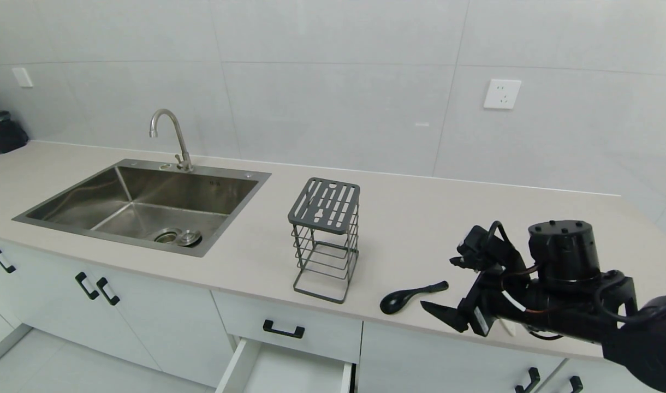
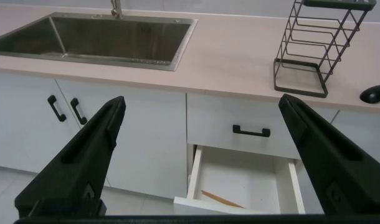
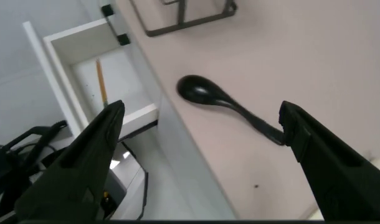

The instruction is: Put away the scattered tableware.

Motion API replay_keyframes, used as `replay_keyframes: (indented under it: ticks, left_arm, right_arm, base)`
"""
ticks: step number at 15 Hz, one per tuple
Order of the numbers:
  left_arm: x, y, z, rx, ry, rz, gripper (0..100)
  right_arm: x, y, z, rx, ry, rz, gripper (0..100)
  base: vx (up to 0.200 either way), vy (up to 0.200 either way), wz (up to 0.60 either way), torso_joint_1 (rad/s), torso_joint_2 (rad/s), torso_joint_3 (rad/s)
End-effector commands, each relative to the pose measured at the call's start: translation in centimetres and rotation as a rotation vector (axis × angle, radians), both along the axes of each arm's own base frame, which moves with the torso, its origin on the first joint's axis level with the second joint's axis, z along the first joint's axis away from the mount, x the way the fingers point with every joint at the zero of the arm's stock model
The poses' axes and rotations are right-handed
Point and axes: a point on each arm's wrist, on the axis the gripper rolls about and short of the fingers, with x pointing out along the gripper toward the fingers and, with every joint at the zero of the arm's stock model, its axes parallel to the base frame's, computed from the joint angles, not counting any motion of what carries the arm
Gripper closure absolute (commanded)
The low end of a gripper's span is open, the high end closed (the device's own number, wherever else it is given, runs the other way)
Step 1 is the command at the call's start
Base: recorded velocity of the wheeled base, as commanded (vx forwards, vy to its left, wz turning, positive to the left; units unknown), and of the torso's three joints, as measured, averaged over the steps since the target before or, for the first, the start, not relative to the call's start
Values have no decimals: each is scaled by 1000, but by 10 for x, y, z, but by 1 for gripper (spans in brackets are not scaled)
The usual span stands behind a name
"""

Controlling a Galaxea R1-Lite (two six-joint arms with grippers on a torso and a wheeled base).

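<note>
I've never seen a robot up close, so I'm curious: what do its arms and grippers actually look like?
The left gripper and right gripper are matte black, each with two wedge-shaped fingers tapering to the tips. The right arm is black too, with a round drum-shaped joint studded on top, and black cables looping along it.

We find the sink (image 1: 93,199) set into the left part of the counter (image 1: 447,229), with the faucet (image 1: 178,143) behind it by the wall. Right of the sink, near the counter's middle, stands a wire rack (image 1: 326,240). A spoon (image 1: 412,296) lies right of the rack and apart from it, nearer the front edge. Under the counter, below the rack, we see a drawer (image 1: 289,374) pulled out, with a thin stick (image 2: 222,199) lying in it. The right gripper (image 3: 201,112) hangs just right of the spoon, over the front edge. An outlet (image 1: 502,94) sits on the wall behind.
</note>
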Motion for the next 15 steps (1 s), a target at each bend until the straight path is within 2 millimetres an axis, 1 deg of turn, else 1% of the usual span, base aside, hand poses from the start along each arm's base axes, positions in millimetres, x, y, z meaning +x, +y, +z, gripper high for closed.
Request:
replay_keyframes:
  ticks: [1,3,5,6,7,9,11,15]
  left_arm:
    - [0,0,0,0,2,0,0]
    - [0,0,0,0,2,0,0]
    - [0,0,0,0,2,0,0]
    - [0,0,0,0,0,0,0]
    - [0,0,0,0,0,0,0]
    - [0,0,0,0,2,0,0]
    - [0,0,0,0,0,0,0]
    - [0,0,0,0,2,0,0]
  right_arm:
    - [10,-12,-4,0,9,-30,0]
    - [26,-12,-10,58,37,43,0]
    - [41,-9,-19,75,51,87,0]
    - [45,-8,-23,76,59,94,0]
    - [45,-8,-23,76,59,94,0]
    - [57,-12,-35,49,65,108,0]
    - [73,-12,-45,22,63,134,0]
    - [91,-20,-65,-3,82,159,0]
  base:
    - [0,0,0,0,0,0]
    - [0,0,0,0,0,0]
    - [0,0,0,0,0,0]
    - [0,0,0,0,0,0]
    - [0,0,0,0,0,0]
    - [0,0,0,0,0,0]
    - [0,0,0,0,0,0]
    - [0,0,0,0,0,0]
